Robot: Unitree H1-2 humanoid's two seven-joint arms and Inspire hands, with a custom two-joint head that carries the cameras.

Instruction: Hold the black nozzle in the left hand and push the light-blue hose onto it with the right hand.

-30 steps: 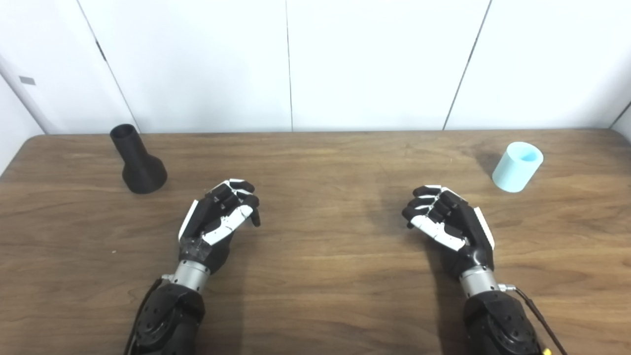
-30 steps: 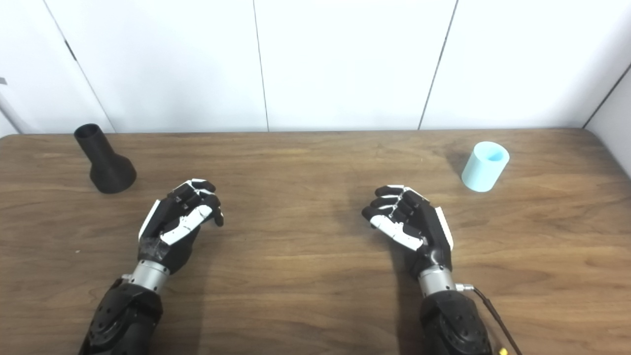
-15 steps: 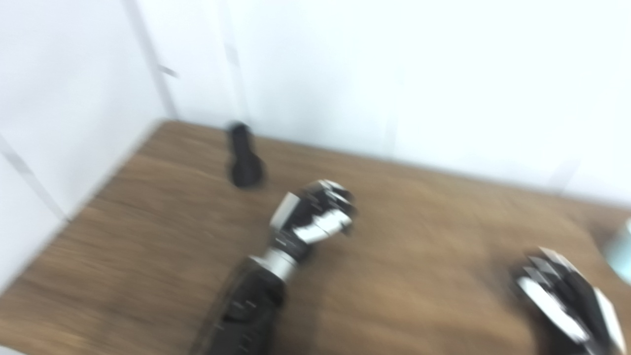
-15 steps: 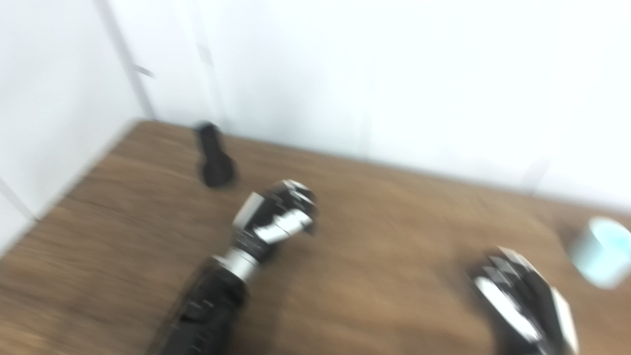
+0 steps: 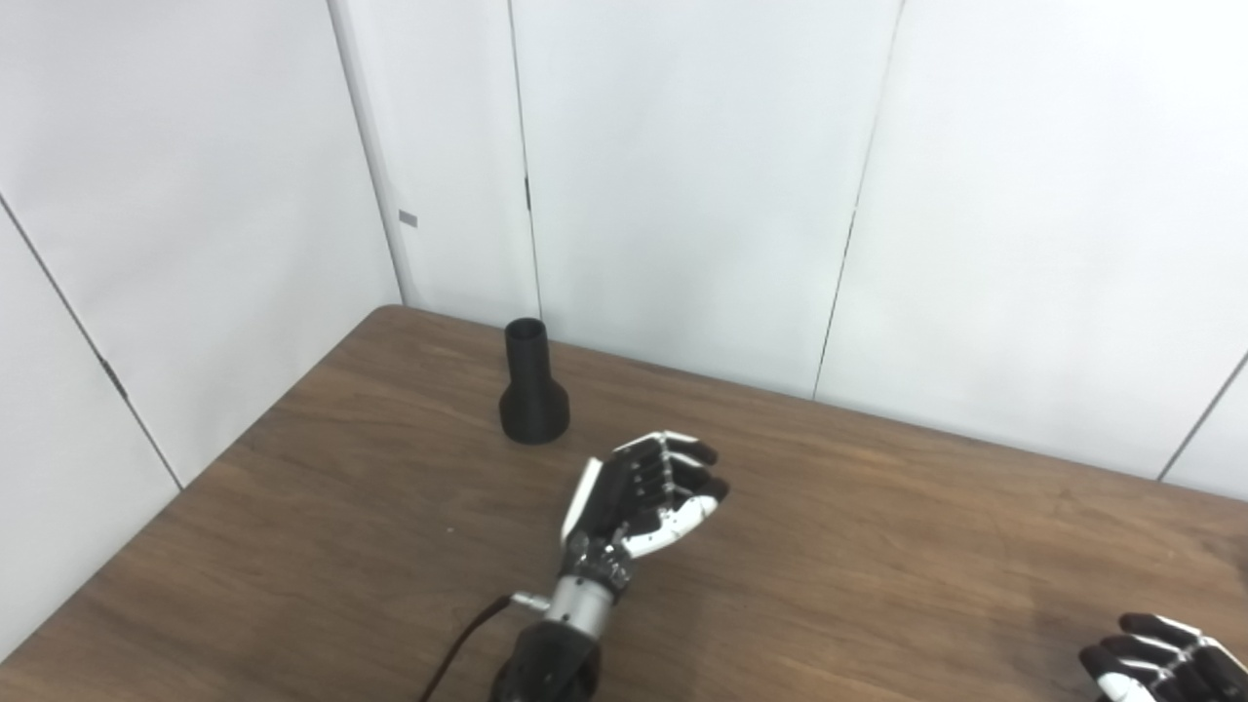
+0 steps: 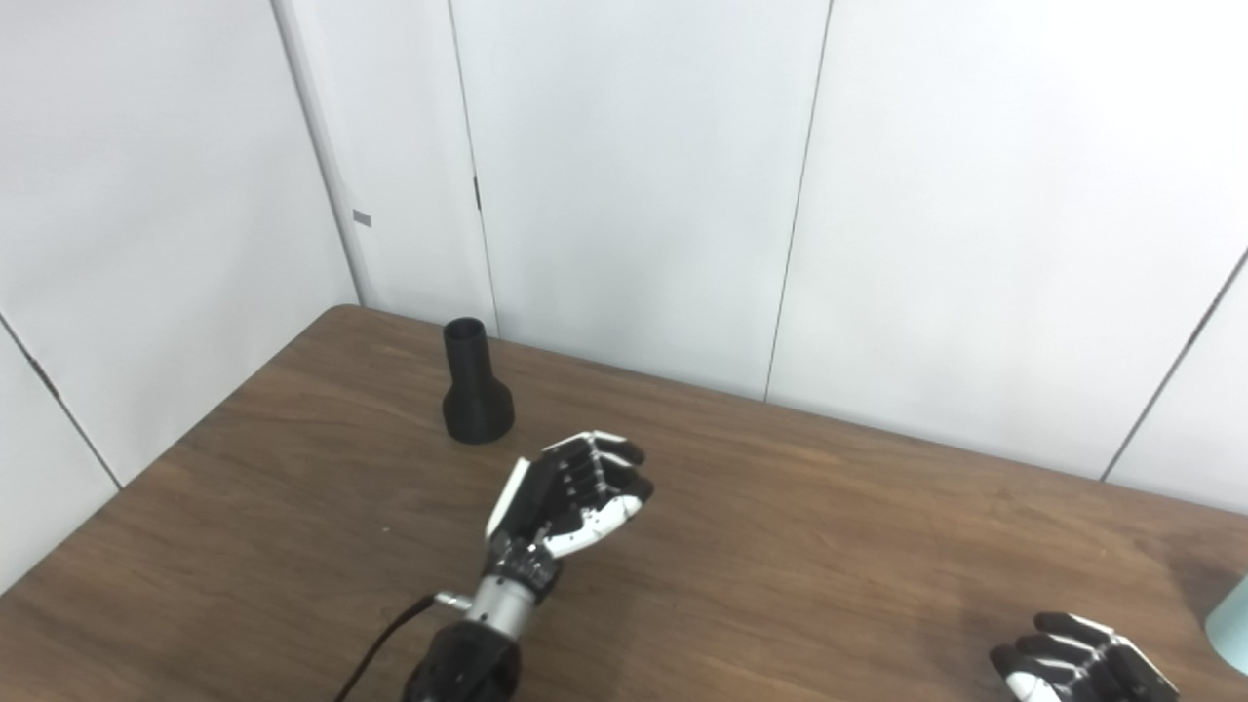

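The black nozzle (image 5: 533, 385) stands upright on its wide base near the table's far left corner; it also shows in the right eye view (image 6: 476, 387). My left hand (image 5: 639, 490) hovers over the table, a hand's width to the near right of the nozzle, with fingers loosely curled and nothing in it. My right hand (image 6: 1080, 667) is at the bottom right, partly cut off by the frame, fingers loosely curled and empty. Only a sliver of the light-blue hose (image 6: 1231, 614) shows, at the right edge of the right eye view.
The brown wooden table (image 5: 877, 546) has its left edge and rounded far left corner in view. White wall panels (image 5: 682, 175) stand right behind the table and along its left side. A cable (image 5: 458, 643) runs from my left wrist.
The camera has swung left, so the whole picture has shifted: the nozzle is now near centre and the hose almost out of view. Both hands keep the same loosely curled pose.
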